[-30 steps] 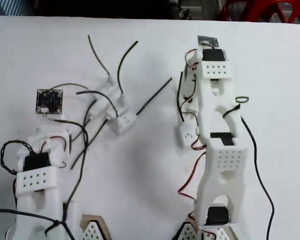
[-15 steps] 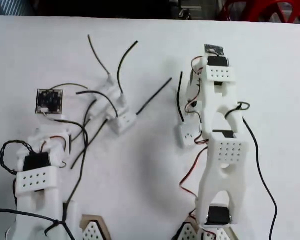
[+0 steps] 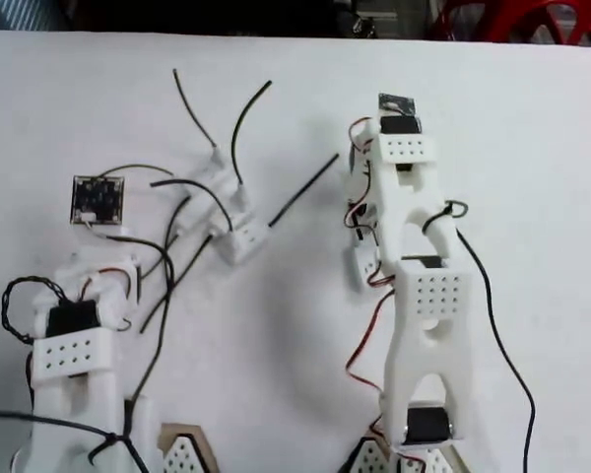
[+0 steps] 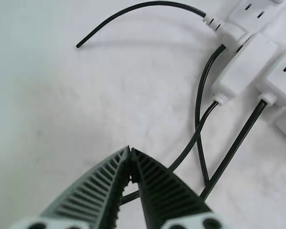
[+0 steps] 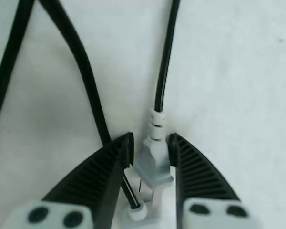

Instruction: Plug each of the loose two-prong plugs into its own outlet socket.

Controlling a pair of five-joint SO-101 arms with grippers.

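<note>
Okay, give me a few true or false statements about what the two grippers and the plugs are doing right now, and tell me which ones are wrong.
1. The right gripper has a white plug between its fingers. True.
2. The left gripper holds a plug as well. False: its fingers are shut together with nothing between them.
3. The table is dark wood. False: it is white.
4. The cord running from the held plug is black. True.
</note>
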